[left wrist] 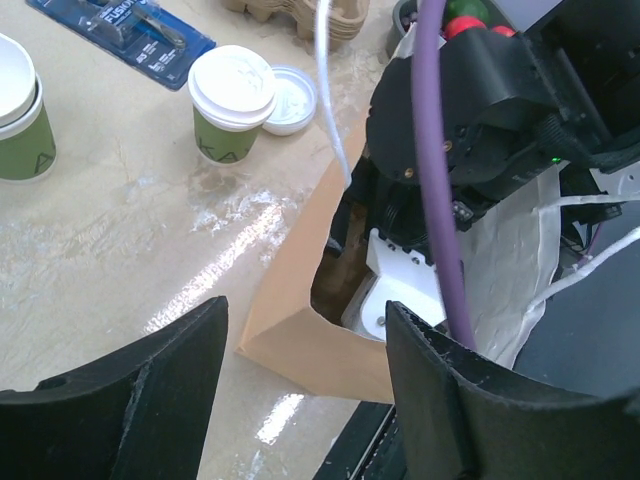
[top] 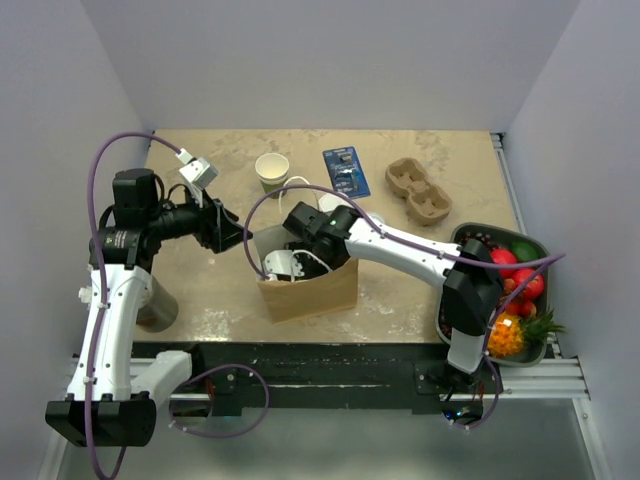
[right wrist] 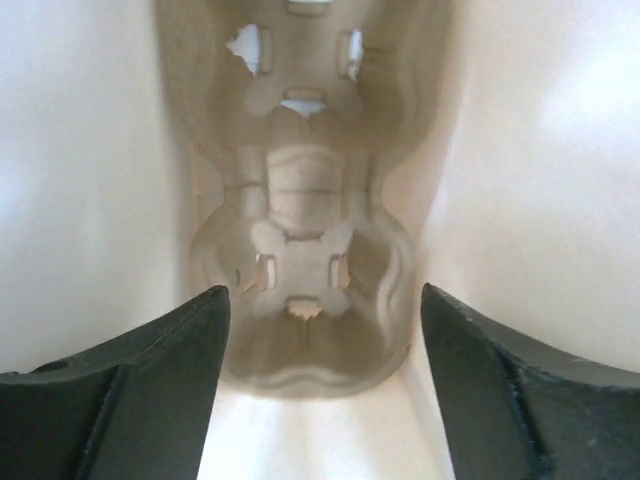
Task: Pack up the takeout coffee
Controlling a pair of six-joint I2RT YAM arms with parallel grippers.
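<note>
Right gripper, spread and empty, inside paper bag above pulp cup carrier; left gripper spread too. Likely next: close right gripper inside bag.

the left arm rises from the near left corner and bends right toward the middle of the counter, its left gripper with fingers spread apart. the right arm stretches from the near right corner leftward (wrist tipped down), the right gripper also spread wide.
</note>
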